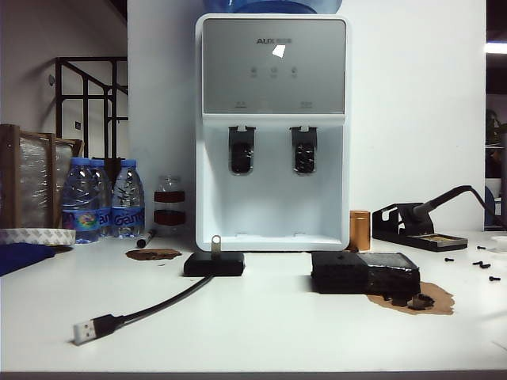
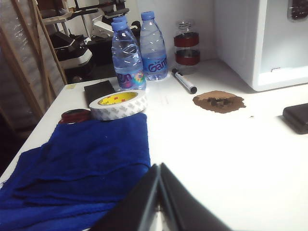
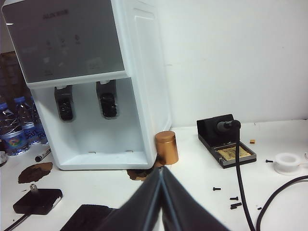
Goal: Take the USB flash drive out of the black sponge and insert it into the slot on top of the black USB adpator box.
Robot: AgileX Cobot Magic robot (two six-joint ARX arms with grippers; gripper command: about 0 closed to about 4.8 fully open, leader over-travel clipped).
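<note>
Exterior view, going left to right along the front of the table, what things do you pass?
Silver USB plug → black USB adpator box with the USB flash drive standing upright in its top → black sponge → brown patch with small dark bits on it.

Exterior camera sits low at the table's front edge, facing the water dispenser [image 1: 272, 131] head-on. My left wrist camera looks past my left gripper [image 2: 159, 169] over the table's left side. My right wrist camera looks past my right gripper [image 3: 162, 172] rightward. All three share the black USB adpator box [image 1: 214, 264].
</note>
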